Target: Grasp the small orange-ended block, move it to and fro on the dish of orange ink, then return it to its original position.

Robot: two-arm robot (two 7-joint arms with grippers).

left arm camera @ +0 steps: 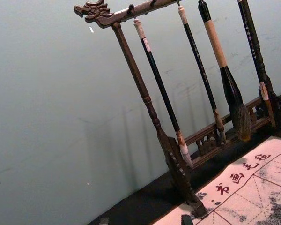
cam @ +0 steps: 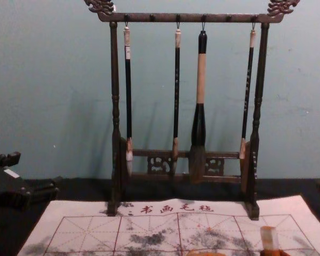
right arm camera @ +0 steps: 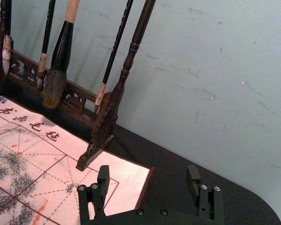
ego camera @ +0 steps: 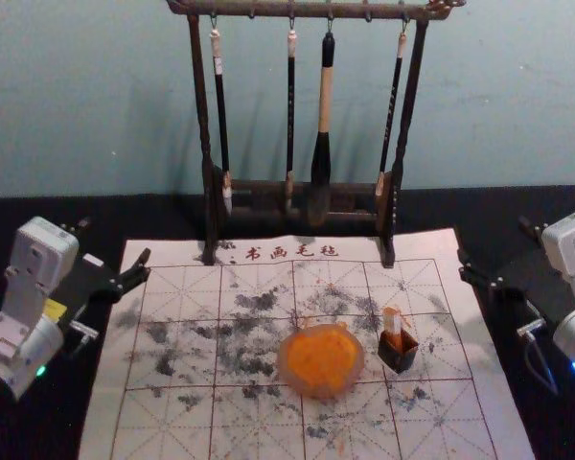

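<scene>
Black fingers stand wide apart, holding nothing, on the left gripper (ego camera: 115, 241) and right gripper (ego camera: 495, 241), at opposite sides of the mat (ego camera: 441, 251); between them, the block (ego camera: 392, 322) stands in a dark holder (ego camera: 399, 358), right of the ink dish (ego camera: 285, 362).

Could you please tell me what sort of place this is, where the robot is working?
Probably a table set up for brush calligraphy or ink painting: brushes hang from a carved rack, and a dish of orange ink sits on an ink-stained mat with a printed grid.
</scene>
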